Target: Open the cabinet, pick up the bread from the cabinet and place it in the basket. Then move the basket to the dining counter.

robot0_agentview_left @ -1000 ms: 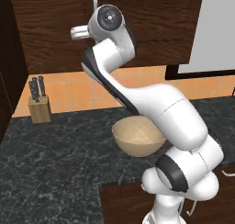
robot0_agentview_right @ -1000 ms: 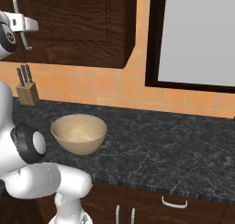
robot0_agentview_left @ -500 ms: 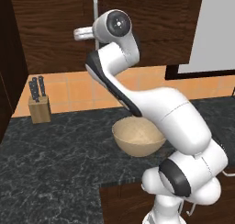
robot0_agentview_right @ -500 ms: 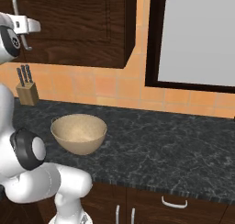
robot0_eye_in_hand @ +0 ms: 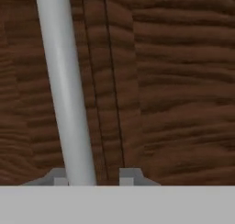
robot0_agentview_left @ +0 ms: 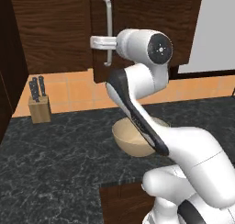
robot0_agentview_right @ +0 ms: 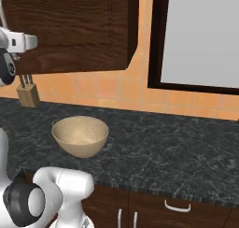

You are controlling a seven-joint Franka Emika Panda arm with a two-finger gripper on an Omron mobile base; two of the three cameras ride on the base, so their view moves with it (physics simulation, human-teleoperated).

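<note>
Risk of slipping off: gripper [robot0_eye_in_hand: 89,177] jaws parted around handle [robot0_eye_in_hand: 64,90] of partly open cabinet [robot0_eye_in_hand: 179,81], bar hard against one fingertip [robot0_eye_in_hand: 57,176], easily lost on pulling

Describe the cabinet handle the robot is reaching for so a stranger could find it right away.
Look above the black speckled stone counter to the dark brown wood-grain wall cabinet. On its door hangs a long vertical silver bar handle, with the robot's hand at it; the low drawers' handles are small and curved.
</note>
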